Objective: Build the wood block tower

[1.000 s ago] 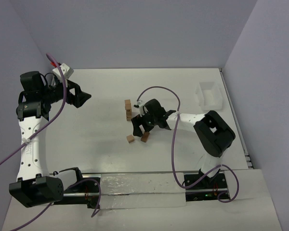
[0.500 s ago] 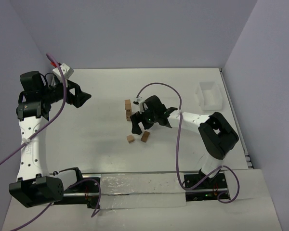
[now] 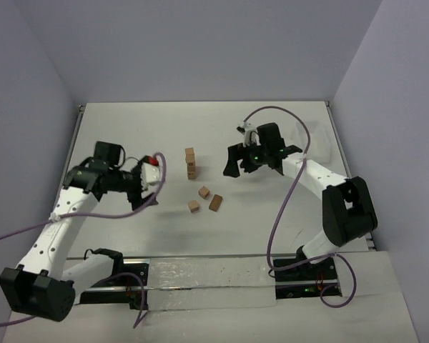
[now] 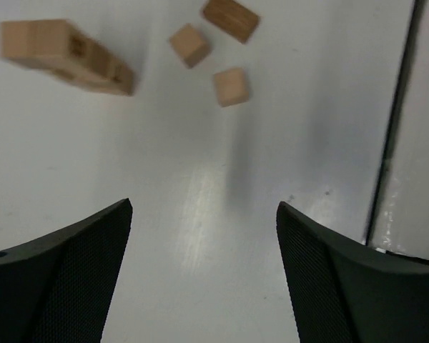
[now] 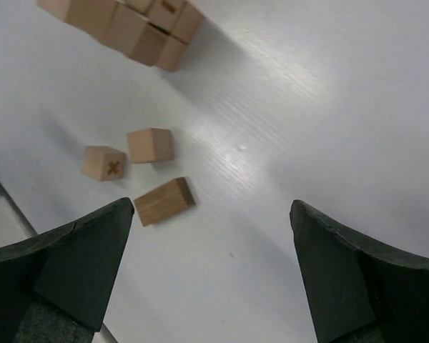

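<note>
White laminate forms the surface [image 3: 129,128], which is closed in by lavender walls [image 3: 200,50] at the far edge and along both sides. At the near edge it is bounded by the mounting rail [image 3: 200,275], where the arm bases are bolted. The left arm [image 3: 61,214] is bent over the left half of the surface, and the right arm [image 3: 325,182] is reached in over the right half. The left fingers [image 4: 64,279] are spread wide with nothing between them. In the left wrist view only bare surface is seen in the gap, and a dark seam at the surface's edge runs down the right of that view. The right fingers [image 5: 64,271] are likewise spread wide and nothing is held; they are set to the right of the tower and apart from it. The tower [image 3: 190,163] is stood near the middle of the surface as a narrow column of tan cubes, several high, and is touched by neither arm. Bare surface is left between it and the far wall, and between it and each set of fingers. Three loose blocks [image 3: 204,192] are scattered just to the near side of the tower, apart from one another. In the right wrist view one oblong block [image 5: 164,201] is seen to be longer than the other two. One of the cubes there is marked with an X.
</note>
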